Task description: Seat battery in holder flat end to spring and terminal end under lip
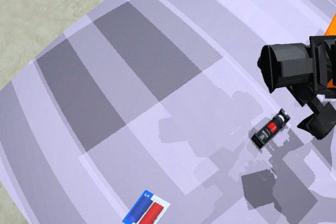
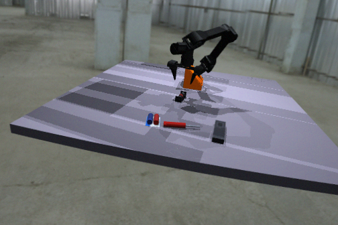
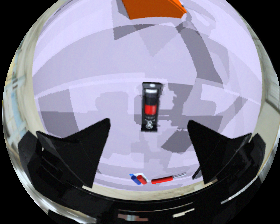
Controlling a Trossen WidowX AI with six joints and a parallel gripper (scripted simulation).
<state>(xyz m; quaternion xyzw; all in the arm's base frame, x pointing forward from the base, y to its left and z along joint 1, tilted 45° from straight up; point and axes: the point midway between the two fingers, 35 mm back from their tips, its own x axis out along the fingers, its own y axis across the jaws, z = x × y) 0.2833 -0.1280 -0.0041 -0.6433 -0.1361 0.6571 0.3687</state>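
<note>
So the battery (image 1: 273, 127), a little cylinder with a red band, is lying in the black rectangular holder (image 1: 261, 139) on the striped lavender table (image 1: 100, 105). Looks lined up with the tray from the top view; can't tell how the ends meet the spring or lip. The gripper (image 2: 184, 74) hangs above it with its jaws spread wide, gripping nothing. In the wrist view both pointed black fingers sit off to either side, well apart from the holder. Boxy orange block (image 2: 193, 80) beyond.
</note>
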